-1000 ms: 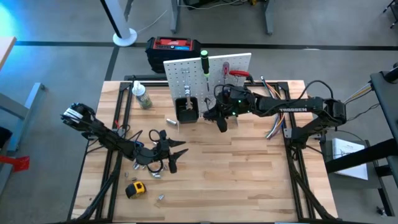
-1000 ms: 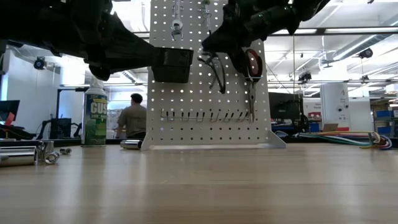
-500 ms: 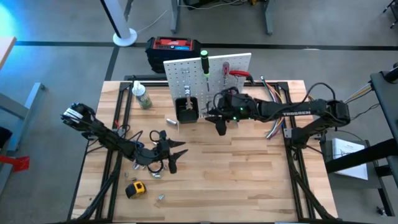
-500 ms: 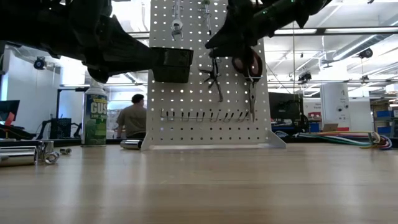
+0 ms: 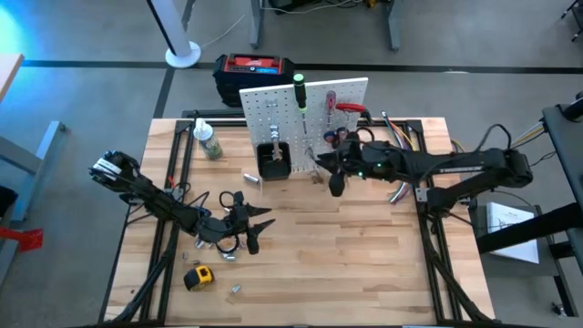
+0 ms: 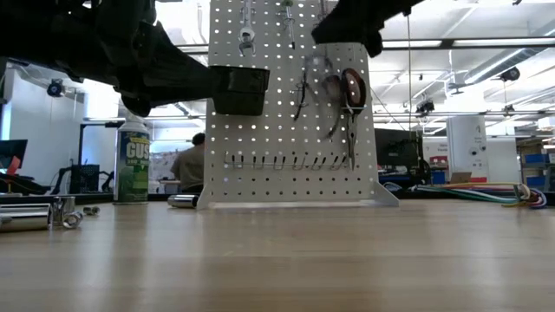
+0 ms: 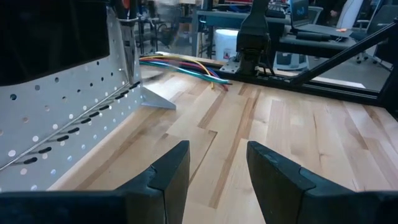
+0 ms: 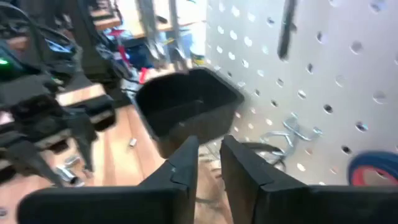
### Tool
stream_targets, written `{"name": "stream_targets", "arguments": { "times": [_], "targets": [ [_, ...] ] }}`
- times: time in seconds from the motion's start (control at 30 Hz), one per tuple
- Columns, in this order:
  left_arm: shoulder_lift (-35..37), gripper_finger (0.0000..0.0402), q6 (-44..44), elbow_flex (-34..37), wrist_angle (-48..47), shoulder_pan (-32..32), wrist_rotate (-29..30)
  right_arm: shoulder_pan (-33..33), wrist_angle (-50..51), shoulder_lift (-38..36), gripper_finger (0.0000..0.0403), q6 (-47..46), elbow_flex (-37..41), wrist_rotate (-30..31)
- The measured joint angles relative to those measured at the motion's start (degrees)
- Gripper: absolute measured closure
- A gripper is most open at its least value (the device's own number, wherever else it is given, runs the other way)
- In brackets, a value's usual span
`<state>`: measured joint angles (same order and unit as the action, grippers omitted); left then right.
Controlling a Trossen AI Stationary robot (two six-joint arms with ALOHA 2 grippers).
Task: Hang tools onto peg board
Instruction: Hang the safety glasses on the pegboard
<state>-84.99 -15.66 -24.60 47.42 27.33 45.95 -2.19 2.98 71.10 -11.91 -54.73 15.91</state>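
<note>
The white peg board (image 5: 303, 105) stands at the table's far edge with a black bin (image 8: 186, 109) on its front. On its pegs hang a green screwdriver (image 5: 299, 91), a red screwdriver (image 5: 331, 98), red-handled pliers (image 6: 351, 91), wrenches (image 6: 246, 26) and black-framed glasses (image 6: 301, 91), which show blurred. My right gripper (image 8: 210, 168) hovers just in front of the board, above the glasses, open by only a narrow gap and empty. My left gripper (image 7: 217, 168) waits low over the table's left half (image 5: 261, 228), open and empty. A yellow tape measure (image 5: 198, 276) lies near the front left.
A green-labelled bottle (image 5: 208, 141) stands at the far left. Silver sockets (image 5: 250, 178) and small bits (image 5: 235, 289) lie on the wood. Coloured cables (image 5: 401, 191) run along the right side. A red-and-black box (image 5: 255, 73) sits behind the board. A person moves in the room beyond.
My right gripper has let go of the glasses and drawn back from the peg board, rising and shifting toward the table's right edge. The glasses stay hanging on the board and swing.
</note>
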Motion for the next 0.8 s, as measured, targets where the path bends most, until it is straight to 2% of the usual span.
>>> {"name": "stream_targets", "arguments": {
  "times": [0.3, 0.53, 0.8],
  "targets": [
    [0.0, 0.0251, -0.1, 0.0, 0.1, 0.1, 0.0, -1.5, -0.2, 3.4, 0.0399, -0.3, 0.4, 0.8],
    [0.0, 0.0251, -0.1, 0.0, 0.1, 0.1, 0.0, -1.6, 0.2, 3.2, 0.0402, -0.4, 0.4, 0.8],
    [0.0, 0.0251, 0.1, 0.0, 0.6, 0.1, 0.1, -5.3, -0.8, 5.6, 0.0403, 1.4, 0.4, 0.7]
  ]
}}
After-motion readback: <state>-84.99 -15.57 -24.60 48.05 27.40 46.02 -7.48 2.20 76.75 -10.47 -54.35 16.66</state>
